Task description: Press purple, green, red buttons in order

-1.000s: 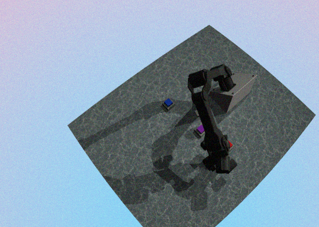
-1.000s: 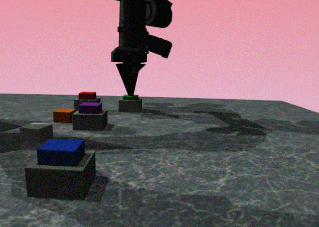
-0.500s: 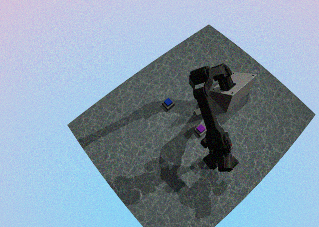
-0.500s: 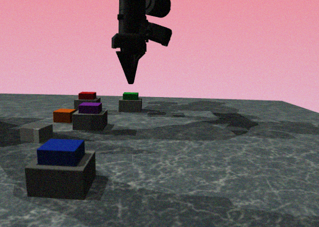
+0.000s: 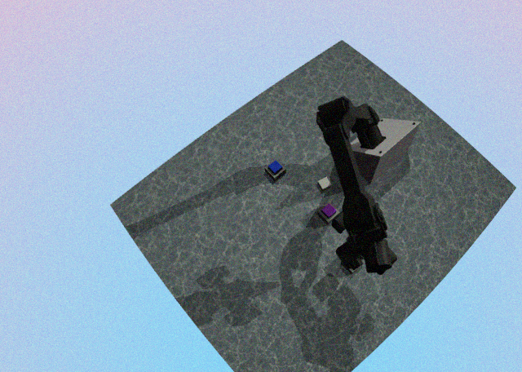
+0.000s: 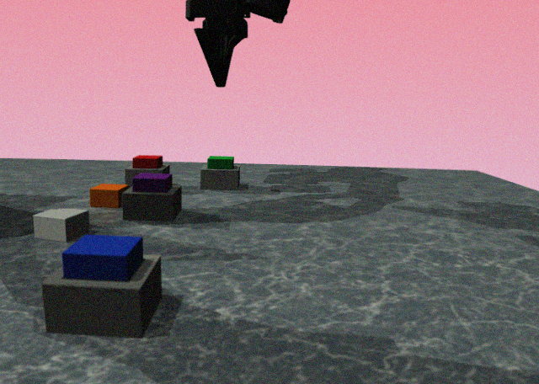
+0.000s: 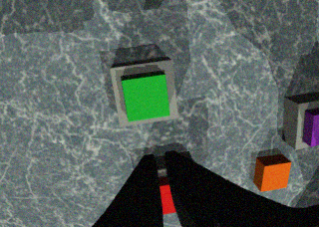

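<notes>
Green press looks done, red button is the step in hand

Landmark is the green button [image 6: 220,162], sitting proud on its grey base, so judged released. The table [image 6: 348,262] carries everything. The arm [image 5: 346,166] reaches out over it, and the gripper [image 6: 220,82] hangs high above the green button, well apart from it, jaws pinched narrow with nothing between them. Blue button [image 6: 103,257] is far nearer the exterior camera than green; white block [image 6: 60,224] and purple button [image 6: 152,182] sit between those two. Orange block [image 6: 107,195] is just beside purple. Red button [image 6: 147,161] is near green, to its left in the exterior view. Next move, as I read it: traverse to red staying high, then straight down until it bottoms out, and release, keeping off the orange block
</notes>
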You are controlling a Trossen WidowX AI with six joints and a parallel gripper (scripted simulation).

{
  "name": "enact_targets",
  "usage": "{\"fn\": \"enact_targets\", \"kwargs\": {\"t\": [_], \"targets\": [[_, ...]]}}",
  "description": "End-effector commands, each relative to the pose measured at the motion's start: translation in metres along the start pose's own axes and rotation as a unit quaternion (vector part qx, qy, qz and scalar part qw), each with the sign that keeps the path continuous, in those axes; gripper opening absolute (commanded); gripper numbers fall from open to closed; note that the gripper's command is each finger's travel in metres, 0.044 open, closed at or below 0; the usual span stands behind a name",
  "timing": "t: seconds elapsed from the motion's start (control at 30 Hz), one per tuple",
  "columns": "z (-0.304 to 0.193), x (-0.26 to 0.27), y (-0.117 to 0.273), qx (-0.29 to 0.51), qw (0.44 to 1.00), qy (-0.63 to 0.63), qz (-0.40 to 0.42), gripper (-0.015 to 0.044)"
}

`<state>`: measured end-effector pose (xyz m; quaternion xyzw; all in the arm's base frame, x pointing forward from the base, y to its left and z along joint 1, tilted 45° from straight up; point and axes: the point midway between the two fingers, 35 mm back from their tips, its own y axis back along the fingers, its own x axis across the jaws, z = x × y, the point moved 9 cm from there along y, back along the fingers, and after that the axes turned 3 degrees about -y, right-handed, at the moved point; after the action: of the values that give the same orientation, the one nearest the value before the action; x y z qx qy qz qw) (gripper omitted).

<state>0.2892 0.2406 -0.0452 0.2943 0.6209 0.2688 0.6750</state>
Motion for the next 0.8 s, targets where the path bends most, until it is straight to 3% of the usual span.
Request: {"fn": "enact_targets", "kwargs": {"t": [0.0, 0.17, 0.37, 0.5, 0.77], "targets": [[-0.037, -0.002, 0.001, 0.007, 1.000, 0.005, -0.004, 0.0020], [-0.087, -0.014, -0.001, 0.009, 1.000, 0.006, -0.005, 0.0020], [-0.089, -0.014, -0.005, 0.009, 1.000, 0.006, -0.005, 0.0020], [-0.090, -0.015, -0.060, 0.008, 1.000, 0.006, -0.006, 0.0020], [-0.090, -0.016, -0.065, 0.008, 1.000, 0.005, -0.006, 0.0020]]}}
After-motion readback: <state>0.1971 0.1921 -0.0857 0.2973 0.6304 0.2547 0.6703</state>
